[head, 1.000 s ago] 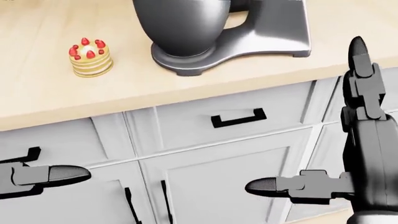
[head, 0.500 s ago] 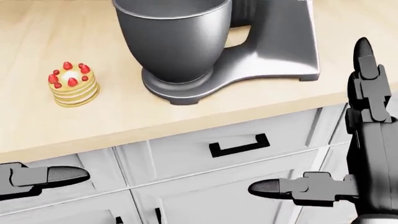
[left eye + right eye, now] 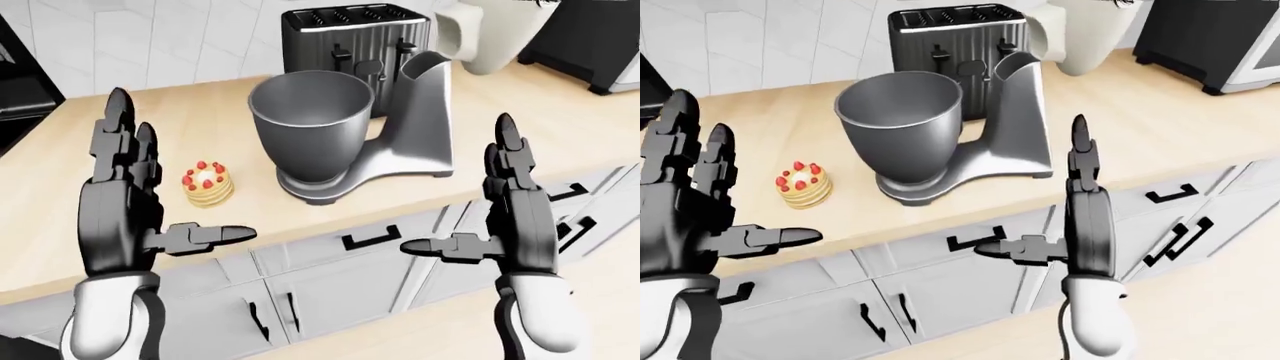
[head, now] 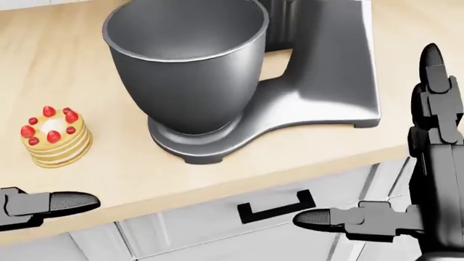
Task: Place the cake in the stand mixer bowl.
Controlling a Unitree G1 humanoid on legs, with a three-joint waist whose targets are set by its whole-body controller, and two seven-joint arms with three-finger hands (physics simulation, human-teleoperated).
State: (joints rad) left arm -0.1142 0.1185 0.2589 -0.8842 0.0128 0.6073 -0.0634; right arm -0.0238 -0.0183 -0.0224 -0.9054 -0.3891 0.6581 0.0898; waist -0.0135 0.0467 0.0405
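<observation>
A small stacked cake (image 3: 208,184) topped with strawberries sits on the wooden counter (image 3: 60,165), left of the stand mixer. It also shows in the head view (image 4: 55,137). The grey mixer bowl (image 3: 312,124) stands upright and empty on the mixer base. My left hand (image 3: 170,180) is open, fingers up, held below and left of the cake, not touching it. My right hand (image 3: 460,187) is open and empty, held over the cabinet fronts, right of the mixer.
A toaster (image 3: 355,34) stands behind the mixer, with a white jug (image 3: 490,34) and a black appliance (image 3: 590,37) toward the top right. Grey drawers with black handles (image 3: 372,238) run under the counter edge.
The head view has shifted: the camera moved closer, so the bowl and cake look larger and sit lower and further left. Both hands stay open in the same pose.
</observation>
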